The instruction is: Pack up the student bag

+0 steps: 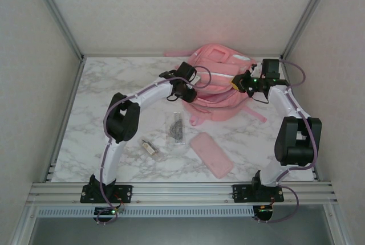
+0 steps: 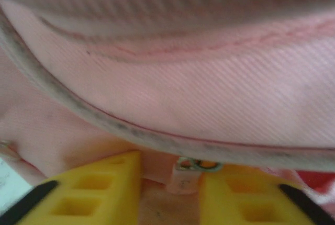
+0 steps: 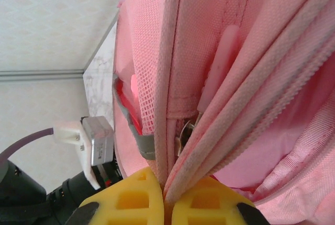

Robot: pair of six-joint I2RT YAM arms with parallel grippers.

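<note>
The student bag (image 1: 217, 62) lies against the far edge of the tabletop, right of middle. The right gripper (image 3: 165, 193) is pinched tight on a piped seam (image 3: 175, 141), apparently to hold the cloth taut. The left gripper (image 2: 171, 183) has its jaws apart around a metal zip pull (image 2: 194, 165), probably lined up to draw it. A pink pencil case (image 1: 211, 155) lies near the front edge.

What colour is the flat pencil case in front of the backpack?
Pink, like the backpack; the pencil case shows best in the top external view.
</note>
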